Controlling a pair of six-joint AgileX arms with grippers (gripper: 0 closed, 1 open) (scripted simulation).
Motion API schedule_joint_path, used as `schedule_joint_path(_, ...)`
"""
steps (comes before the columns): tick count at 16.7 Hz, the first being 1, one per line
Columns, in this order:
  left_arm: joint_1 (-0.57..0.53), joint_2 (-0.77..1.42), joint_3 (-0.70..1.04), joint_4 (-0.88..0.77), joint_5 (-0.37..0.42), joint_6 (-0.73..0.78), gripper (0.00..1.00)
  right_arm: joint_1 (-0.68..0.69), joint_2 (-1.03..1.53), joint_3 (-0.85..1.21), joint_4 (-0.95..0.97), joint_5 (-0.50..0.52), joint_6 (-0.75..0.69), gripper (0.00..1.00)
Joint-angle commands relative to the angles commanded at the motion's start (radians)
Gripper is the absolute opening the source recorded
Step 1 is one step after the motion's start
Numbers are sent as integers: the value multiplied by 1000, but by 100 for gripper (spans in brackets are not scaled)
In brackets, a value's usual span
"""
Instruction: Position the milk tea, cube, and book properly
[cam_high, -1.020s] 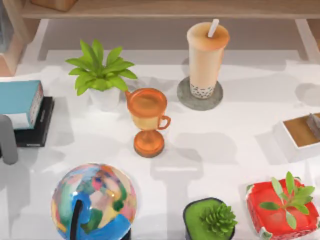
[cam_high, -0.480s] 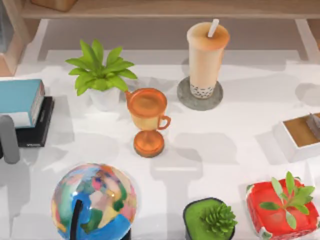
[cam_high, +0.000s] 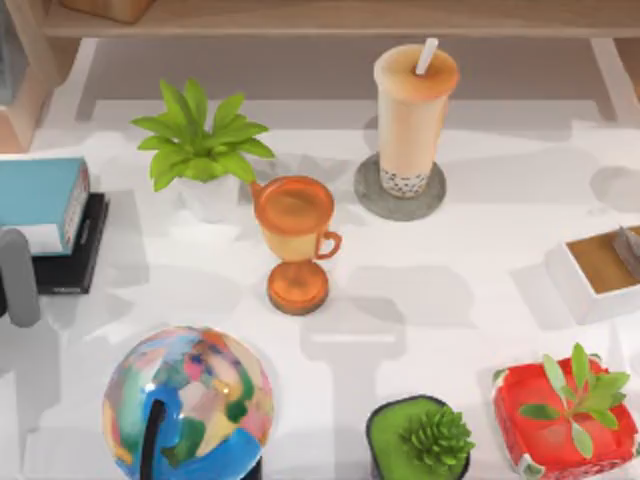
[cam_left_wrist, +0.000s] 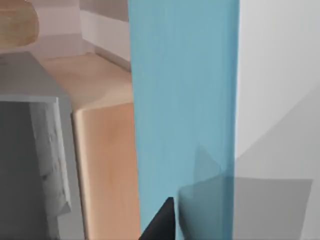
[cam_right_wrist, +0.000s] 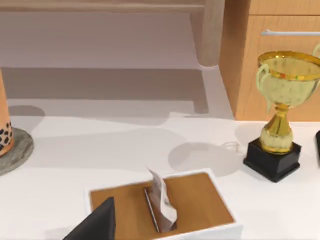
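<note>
Milk tea (cam_high: 415, 115) upright on a round grey coaster (cam_high: 400, 190), far centre of the white counter (cam_high: 450, 290). Teal book (cam_high: 40, 200) at the far left edge, lying on a thin black book (cam_high: 75, 255). Left arm (cam_high: 18, 278) sits just near-side of the book stack; left wrist view has the teal cover (cam_left_wrist: 182, 110) right up close, fingers' state cannot tell. Orange goblet (cam_high: 295, 240) centre, leafy potted plant (cam_high: 200, 150) to its far left, globe (cam_high: 185, 400) near left. Right wrist view looks over a white tissue box (cam_right_wrist: 165, 207) at the right edge, gold trophy (cam_right_wrist: 282, 115) beyond; right fingers cannot tell.
</note>
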Motion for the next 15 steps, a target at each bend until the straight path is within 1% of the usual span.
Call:
schedule_joint_path(9,0,0,0,0,0,0,98,0,0,0,0,0,0,100)
schedule_joint_path(10,0,0,0,0,0,0,100,0,0,0,0,0,0,100)
schedule_joint_path(15,0,0,0,0,0,0,100,0,0,0,0,0,0,100)
